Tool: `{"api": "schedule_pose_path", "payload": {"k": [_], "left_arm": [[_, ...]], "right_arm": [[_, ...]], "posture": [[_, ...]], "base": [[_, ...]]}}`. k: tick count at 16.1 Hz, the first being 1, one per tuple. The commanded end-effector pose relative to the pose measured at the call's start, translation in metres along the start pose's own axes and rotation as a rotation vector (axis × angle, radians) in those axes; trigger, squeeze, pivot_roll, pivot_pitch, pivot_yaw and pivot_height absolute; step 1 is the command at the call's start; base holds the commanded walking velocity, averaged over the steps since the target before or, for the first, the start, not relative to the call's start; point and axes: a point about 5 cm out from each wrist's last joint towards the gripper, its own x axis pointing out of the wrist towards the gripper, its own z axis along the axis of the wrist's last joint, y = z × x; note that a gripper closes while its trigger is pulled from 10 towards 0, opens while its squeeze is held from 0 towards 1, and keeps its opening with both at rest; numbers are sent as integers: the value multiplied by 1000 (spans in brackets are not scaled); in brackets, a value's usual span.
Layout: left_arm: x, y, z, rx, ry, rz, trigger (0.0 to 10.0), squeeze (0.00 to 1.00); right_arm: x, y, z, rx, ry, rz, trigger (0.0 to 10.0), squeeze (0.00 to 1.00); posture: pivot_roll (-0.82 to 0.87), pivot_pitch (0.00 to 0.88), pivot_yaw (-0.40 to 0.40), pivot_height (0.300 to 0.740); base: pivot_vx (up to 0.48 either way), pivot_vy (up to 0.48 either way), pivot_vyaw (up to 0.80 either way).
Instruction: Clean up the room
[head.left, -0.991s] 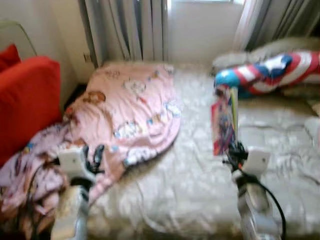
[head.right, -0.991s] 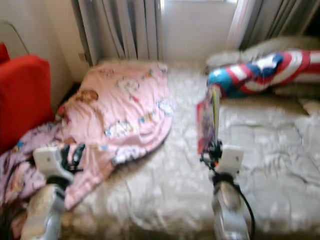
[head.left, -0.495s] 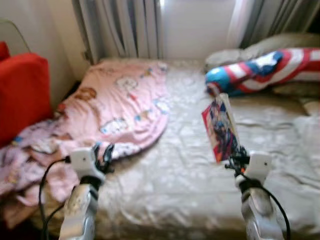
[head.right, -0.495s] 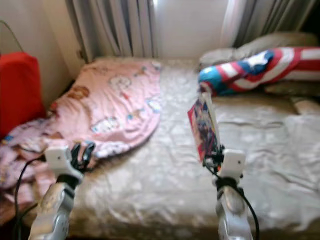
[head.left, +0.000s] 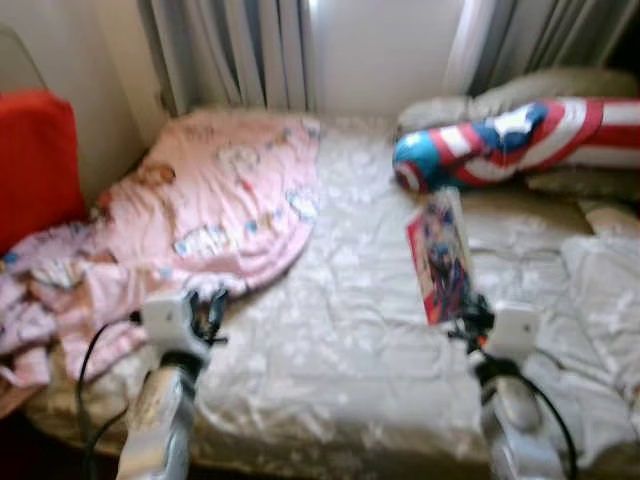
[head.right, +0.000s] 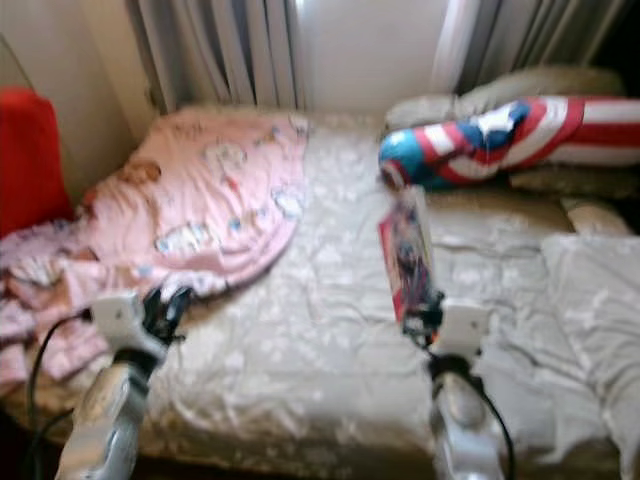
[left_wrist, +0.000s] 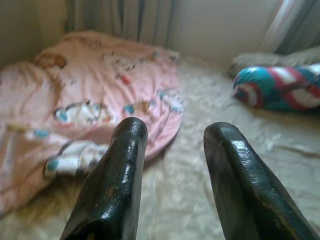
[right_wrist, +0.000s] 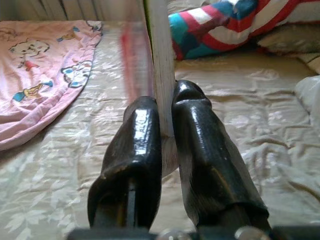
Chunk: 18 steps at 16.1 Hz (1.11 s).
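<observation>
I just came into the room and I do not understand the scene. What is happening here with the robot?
The robot stands at the edge of a bed. Its right gripper is shut on a thin book and holds it upright above the bedcover. The left gripper is open, holds nothing, and hovers near a pink blanket that lies crumpled on the robot's left side of the bed. A red, white and blue striped pillow lies at the head.

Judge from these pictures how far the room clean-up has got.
Done: nothing clearly. In hand: the right gripper is shut on a book, held upright over the bed; the left gripper is open. Left: the pink blanket lies rumpled, the striped cushion is by the pillows.
</observation>
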Motion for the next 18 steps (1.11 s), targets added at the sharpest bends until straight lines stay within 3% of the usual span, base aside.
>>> {"api": "schedule_pose_path", "payload": {"k": [1,14,18], "left_arm": [[1,1,0,-4,3,3,10000,0],[-2,-1,-2,-8,10,-8,10000,0],[-1,-1,-1,-7,5,-3,10000,0]], "right_arm": [[4,0,14,-9,-64,5,10000,0],[3,-1,14,-8,-64,-1,10000,0],[3,0,13,-5,-61,-3,10000,0]], "posture": [[-8,45,-30,740],[-13,20,-31,740],[-8,34,-33,740]], "base": [[0,-247,0],[0,-250,0],[0,0,0]]}}
